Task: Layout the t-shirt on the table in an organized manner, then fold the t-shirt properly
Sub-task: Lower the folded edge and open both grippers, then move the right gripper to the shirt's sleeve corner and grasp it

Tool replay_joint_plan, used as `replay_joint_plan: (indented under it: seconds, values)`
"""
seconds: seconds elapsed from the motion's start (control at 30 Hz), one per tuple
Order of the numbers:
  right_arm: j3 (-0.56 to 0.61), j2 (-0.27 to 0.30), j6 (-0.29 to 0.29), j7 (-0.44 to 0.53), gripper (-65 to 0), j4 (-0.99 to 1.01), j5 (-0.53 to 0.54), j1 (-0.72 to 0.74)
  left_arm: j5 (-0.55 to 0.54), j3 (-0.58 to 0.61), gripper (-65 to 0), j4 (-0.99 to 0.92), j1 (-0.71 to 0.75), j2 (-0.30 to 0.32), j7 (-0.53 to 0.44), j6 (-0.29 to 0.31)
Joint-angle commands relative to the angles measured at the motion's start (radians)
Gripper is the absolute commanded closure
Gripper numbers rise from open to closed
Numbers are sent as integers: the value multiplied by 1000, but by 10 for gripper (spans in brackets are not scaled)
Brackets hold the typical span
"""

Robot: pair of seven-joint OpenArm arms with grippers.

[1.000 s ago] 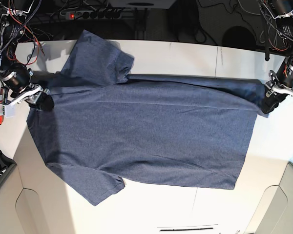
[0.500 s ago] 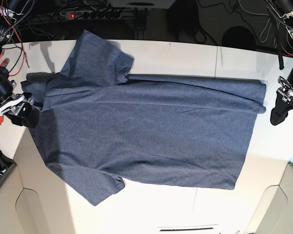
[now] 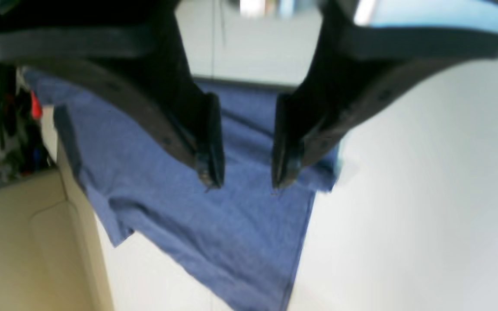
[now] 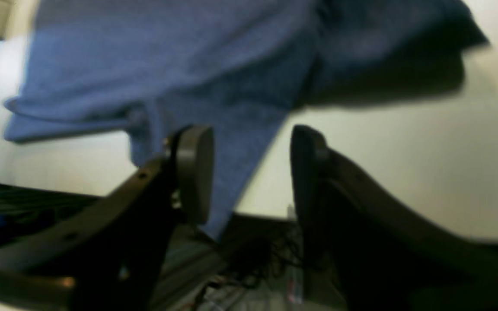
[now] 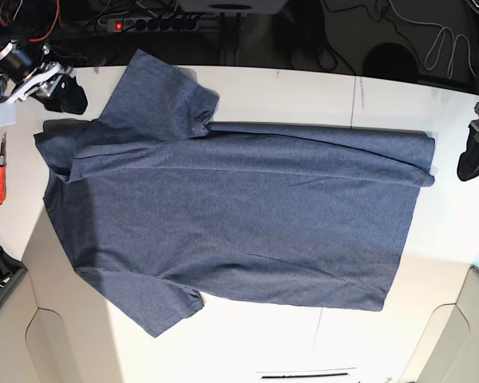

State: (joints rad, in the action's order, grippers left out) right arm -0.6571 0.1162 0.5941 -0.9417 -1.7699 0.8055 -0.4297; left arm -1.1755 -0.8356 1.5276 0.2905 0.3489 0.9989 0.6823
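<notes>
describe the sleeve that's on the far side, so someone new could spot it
Start at the white table in the base view; the navy t-shirt covers most of it. Go to the shirt's left end, far side, near the right pincer. That sleeve sticks out past the shirt's far edge, while the near sleeve spreads flat on the table.

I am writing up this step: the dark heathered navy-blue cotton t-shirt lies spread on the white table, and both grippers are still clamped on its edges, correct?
Not quite. The dark heathered navy-blue cotton t-shirt does lie spread on the white table, but neither gripper grips it: the base view shows the left gripper and right gripper apart from the cloth, jaws open.
</notes>
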Motion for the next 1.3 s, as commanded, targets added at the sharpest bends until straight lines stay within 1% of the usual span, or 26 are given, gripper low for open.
replay_joint_plan:
  seconds: [0.0,0.13,0.3,0.37,0.53,0.6,0.63,0.67,0.73,0.8,0.87,1.0,1.1,1.2,1.23,1.27]
  values:
    - [-4,5,-4,22,-278,11,16,3,-34,-4,-226,18,-5,15,-8,16]
    - [-3,-3,-6,24,-280,149,32,47,-38,-4,-226,18,-5,8,-7,16]
    - [15,-3,-6,25,-284,294,24,131,-37,-4,-226,18,-4,-1,-6,16]
    - [60,-3,-6,25,-284,328,16,146,-38,-3,-226,18,-5,-1,-7,16]
    - [212,-3,-7,25,-284,365,6,146,-37,-3,-226,18,-5,0,-7,16]
    - [245,-3,-8,25,-281,365,-6,142,-36,-3,-226,18,-4,0,-7,16]
    - [251,-3,-12,24,-253,364,-5,138,-36,-3,-226,18,-4,0,-6,16]
    - [252,-3,-14,19,-191,364,-4,136,-35,-3,-226,18,-4,0,-6,16]
    - [249,-3,-14,-1,0,362,13,136,-33,-3,-226,18,-4,0,-6,16]
    - [244,-3,-14,-21,0,348,71,136,-33,-3,-226,18,-4,0,-6,16]
    - [242,-3,-13,-20,0,312,101,145,-34,-3,-226,18,-5,0,-6,16]
    - [245,-3,-13,-20,0,244,88,238,-37,-3,-226,18,-5,0,-6,16]
    - [268,-3,-13,-2,0,247,28,352,-40,-3,-226,18,-5,0,-6,16]
    - [333,-3,-14,74,0,257,-68,452,-40,-3,-226,18,-5,0,-7,16]
    - [363,-3,-14,84,0,262,-101,480,-40,-3,-226,18,-5,0,-7,16]
    - [394,-3,-14,85,-65,268,-130,509,-40,-3,-226,18,-5,0,-7,16]
